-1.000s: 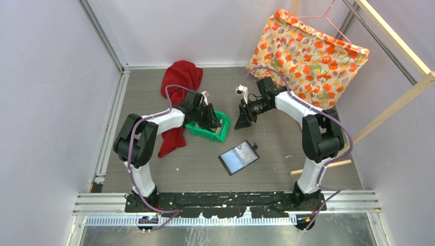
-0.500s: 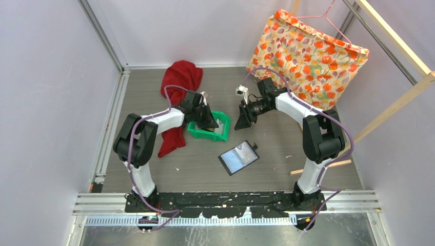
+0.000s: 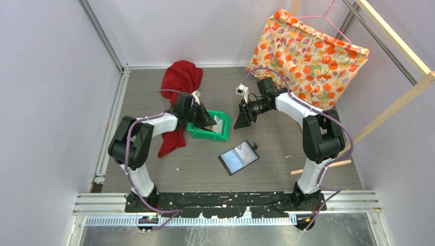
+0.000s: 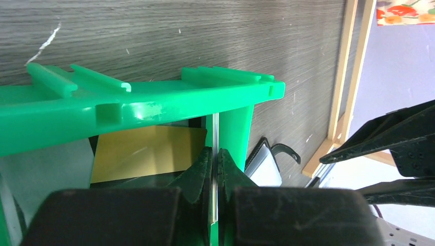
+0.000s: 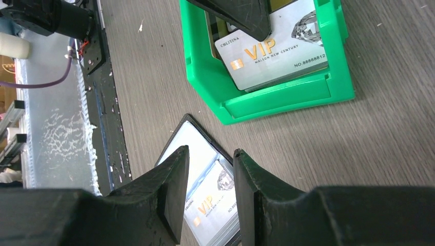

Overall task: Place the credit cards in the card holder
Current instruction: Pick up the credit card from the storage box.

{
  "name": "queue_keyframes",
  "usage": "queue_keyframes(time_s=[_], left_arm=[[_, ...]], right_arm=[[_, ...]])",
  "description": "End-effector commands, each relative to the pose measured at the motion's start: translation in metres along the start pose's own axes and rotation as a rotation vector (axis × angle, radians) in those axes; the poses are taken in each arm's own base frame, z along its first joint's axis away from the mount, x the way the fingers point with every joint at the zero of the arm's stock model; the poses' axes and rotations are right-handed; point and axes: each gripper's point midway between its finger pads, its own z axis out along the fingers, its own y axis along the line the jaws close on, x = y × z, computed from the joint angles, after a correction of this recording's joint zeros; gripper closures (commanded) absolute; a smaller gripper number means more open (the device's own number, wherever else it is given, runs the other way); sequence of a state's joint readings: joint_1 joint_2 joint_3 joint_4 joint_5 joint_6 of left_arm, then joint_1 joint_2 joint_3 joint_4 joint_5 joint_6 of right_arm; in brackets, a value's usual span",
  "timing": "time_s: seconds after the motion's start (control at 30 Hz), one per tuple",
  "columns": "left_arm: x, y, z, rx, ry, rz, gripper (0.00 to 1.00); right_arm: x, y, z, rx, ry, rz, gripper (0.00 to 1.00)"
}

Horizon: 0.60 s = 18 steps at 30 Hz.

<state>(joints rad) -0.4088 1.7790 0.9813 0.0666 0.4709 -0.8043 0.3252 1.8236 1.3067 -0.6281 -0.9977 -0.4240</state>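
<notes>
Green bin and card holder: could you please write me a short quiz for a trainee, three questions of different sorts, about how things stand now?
1. True or false: the card holder lies closed on the table.
2. What does the left gripper pinch at the green bin?
A) a credit card, seen edge-on
B) the card holder
C) nothing
3. Fill in: the right gripper has its jaws ___, with nothing between them.

Key: 1 false, it lies open; 2 A; 3 open.
</notes>
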Motion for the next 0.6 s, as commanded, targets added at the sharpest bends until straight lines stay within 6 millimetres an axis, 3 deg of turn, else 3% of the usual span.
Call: queue_keyframes(time_s=[0.0,0.13,0.23,0.57], left_arm=[[-0.013,-0.022,0.002,0.115,-0.042,-0.008,0.96],[-0.005,-0.018,0.012,0.125,0.007,-0.056,0.73],[0.002,-0.013,0.019,0.124,0.037,-0.082,0.65],[0.01,-0.011,0.026,0.041,0.081,-0.037,0.64]], right_arm=[[-0.01,0.007,-0.004,-0.009,-0.033,-0.023,0.58],[-0.009,0.006,-0.003,-0.009,-0.032,-0.019,0.58],[-0.008,0.006,-0.003,-0.009,-0.032,-0.018,0.58],[-0.008,0.006,-0.002,-0.012,-0.032,-0.015,0.58]])
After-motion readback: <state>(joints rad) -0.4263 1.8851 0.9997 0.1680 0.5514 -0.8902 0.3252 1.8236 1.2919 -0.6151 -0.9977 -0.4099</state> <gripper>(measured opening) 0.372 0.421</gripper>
